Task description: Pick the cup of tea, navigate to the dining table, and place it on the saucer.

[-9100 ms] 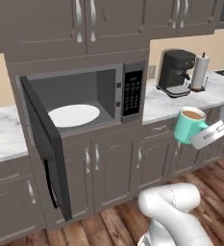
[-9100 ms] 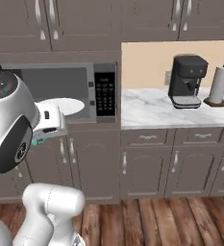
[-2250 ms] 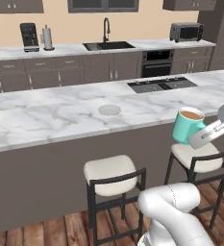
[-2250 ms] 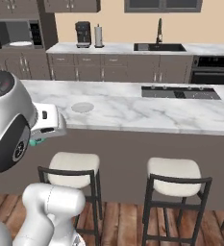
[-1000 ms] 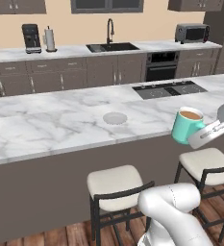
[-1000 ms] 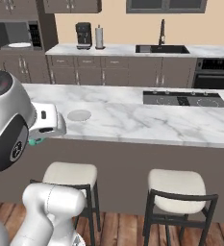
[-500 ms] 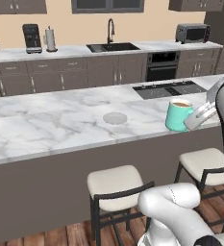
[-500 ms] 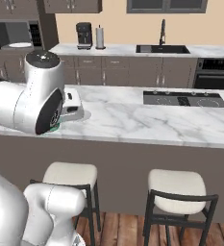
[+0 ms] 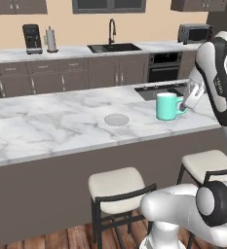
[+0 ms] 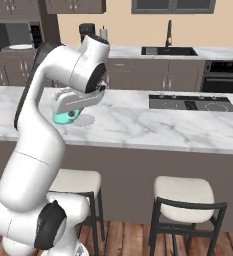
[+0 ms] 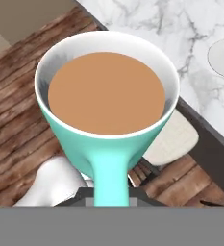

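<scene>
End effector (image 9: pixel 187 105) pinching the cup of tea (image 9: pixel 168 106) by its handle — upright, right of the saucer (image 9: pixel 117 119).

— Where is the arm?
— It rises from its white base, bends at a dark joint and reaches forward, the forearm angled upward toward the wrist. From the right base view the upper links arch high and the hand hangs below the last big joint, with the gripper (image 10: pixel 72 114) at its lower end.

— And how do the jaws stand?
— Clamped tight on the handle of the cup of tea (image 9: pixel 168 106), which sits upright in the grip.

— Does the hand view agree?
— Yes. There the cup of tea (image 11: pixel 107 122) has its handle running straight down into the closed fingers at the bottom edge, level, not tilted.
</scene>
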